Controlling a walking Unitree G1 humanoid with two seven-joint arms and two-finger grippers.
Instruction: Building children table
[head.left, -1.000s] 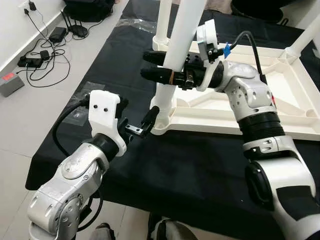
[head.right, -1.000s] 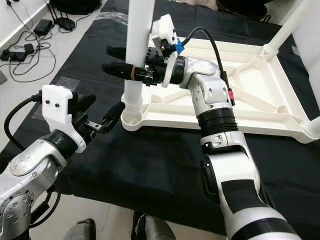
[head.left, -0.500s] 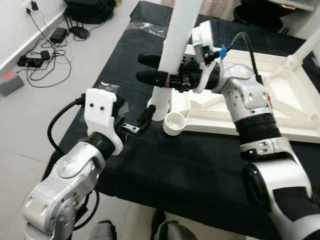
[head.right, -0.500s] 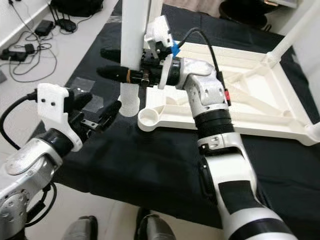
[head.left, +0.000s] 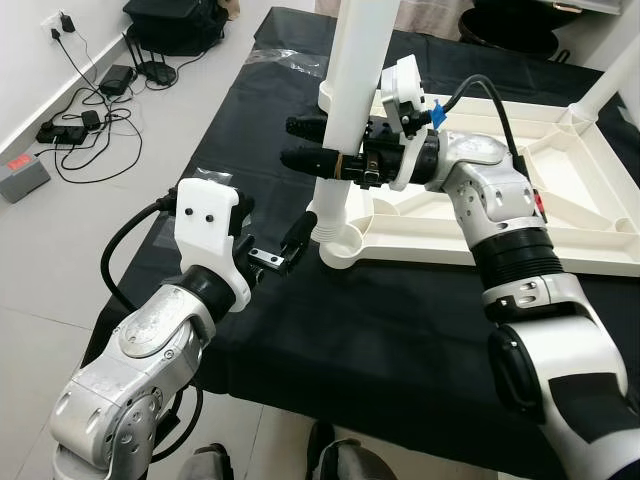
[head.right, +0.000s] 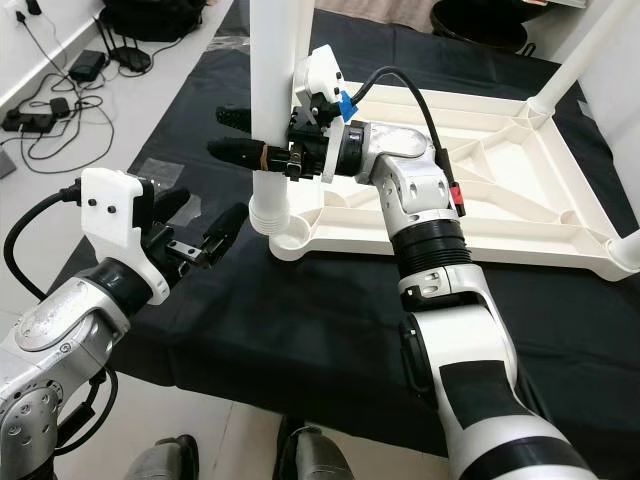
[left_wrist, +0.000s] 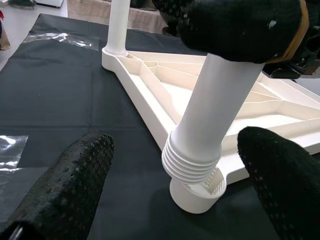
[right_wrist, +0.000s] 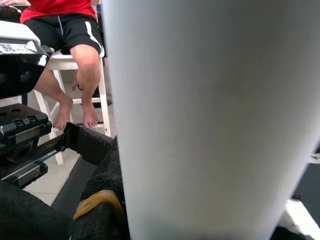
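Note:
The white children's table top (head.left: 560, 215) lies upside down on the black cloth. My right gripper (head.left: 298, 141) is shut on a white table leg (head.left: 350, 90) and holds it nearly upright. The leg's threaded end (left_wrist: 192, 162) sits just over the near corner socket (left_wrist: 197, 196), leaning a little and not sunk in. My left gripper (head.left: 290, 243) is open, low and just left of that socket. Its two black fingers (left_wrist: 65, 185) stand on either side of the leg's end without touching it.
Two more legs stand in far corners of the top (left_wrist: 119, 25) (head.left: 618, 75). The black cloth (head.left: 400, 330) covers the work surface. A clear plastic bag (head.left: 215, 178) lies on it at left. Cables and a router (head.left: 100, 100) lie on the floor. A seated person's legs (right_wrist: 82, 60) are beyond.
Half a second ago the leg's threaded end hung left of the open socket; now it is over the socket. The camera has shifted slightly. My left gripper stays open beside it.

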